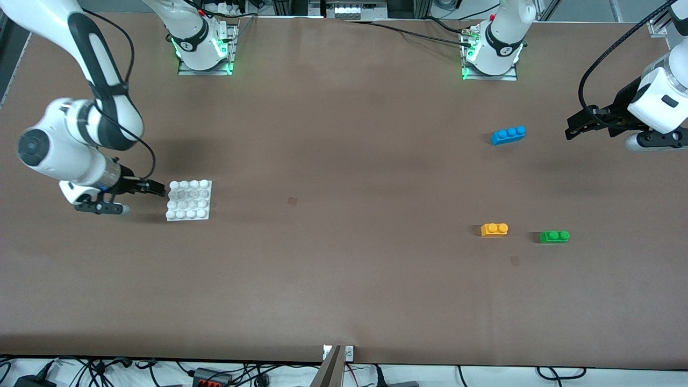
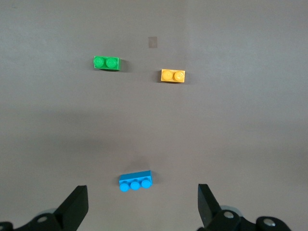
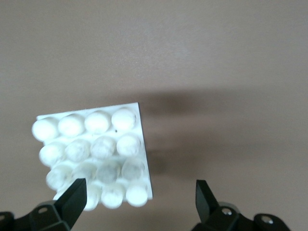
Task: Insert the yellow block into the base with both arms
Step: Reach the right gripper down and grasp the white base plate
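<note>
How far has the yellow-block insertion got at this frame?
Nothing is done yet: the yellow block lies on the table beside the green brick, far from the base. In hand: the right gripper hangs open at the base's edge; the left gripper is open near the blue brick. Left: grasping both parts and the insertion.

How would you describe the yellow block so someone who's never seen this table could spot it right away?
Look toward the left arm's end of the brown table, where three small bricks lie. The yellow block sits beside the green brick, nearer the front camera than the blue brick. It alone is orange-yellow, with two studs.
</note>
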